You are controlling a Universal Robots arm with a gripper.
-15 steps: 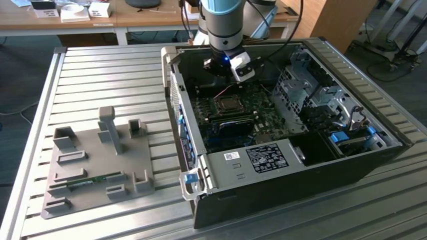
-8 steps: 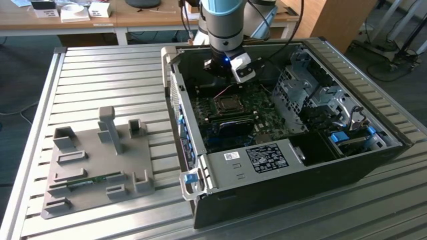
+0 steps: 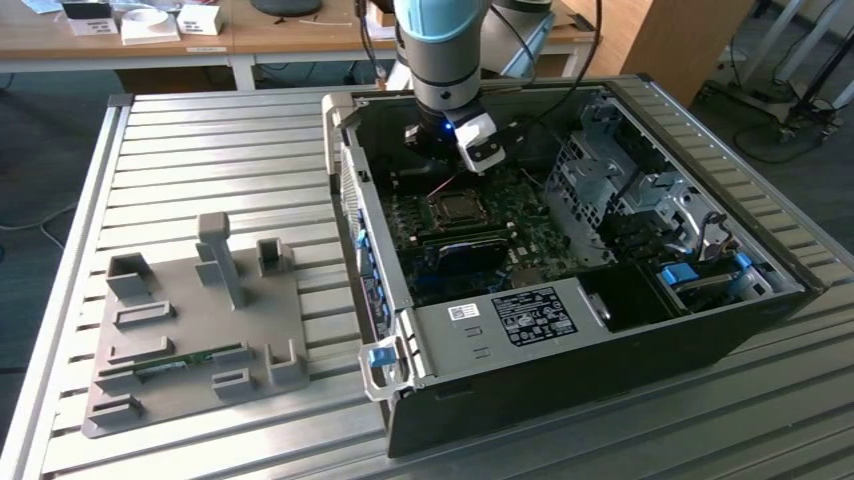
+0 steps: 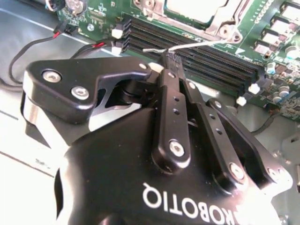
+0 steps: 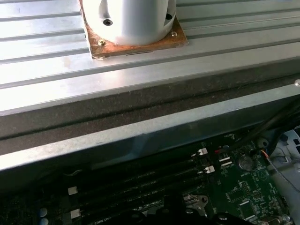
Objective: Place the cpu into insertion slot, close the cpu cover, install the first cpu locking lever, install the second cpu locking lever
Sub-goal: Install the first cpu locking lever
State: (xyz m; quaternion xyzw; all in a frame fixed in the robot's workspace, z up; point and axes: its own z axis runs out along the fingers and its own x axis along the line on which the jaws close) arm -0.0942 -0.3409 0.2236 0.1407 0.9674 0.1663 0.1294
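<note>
— Where's the lever?
— My gripper (image 4: 169,60), fingers pressed together, touches the thin locking lever (image 4: 197,44), which runs along the memory slots (image 4: 197,58), beside the insertion slot (image 4: 199,11) mid-motherboard.

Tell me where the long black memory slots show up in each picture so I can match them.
Exterior view: the memory slots lie inside the open computer case, beside the square socket.
Second wrist view: memory slots run alongside the silvery socket frame.
First wrist view: memory slots run along the case wall.
Shared landmark: the green board.
</note>
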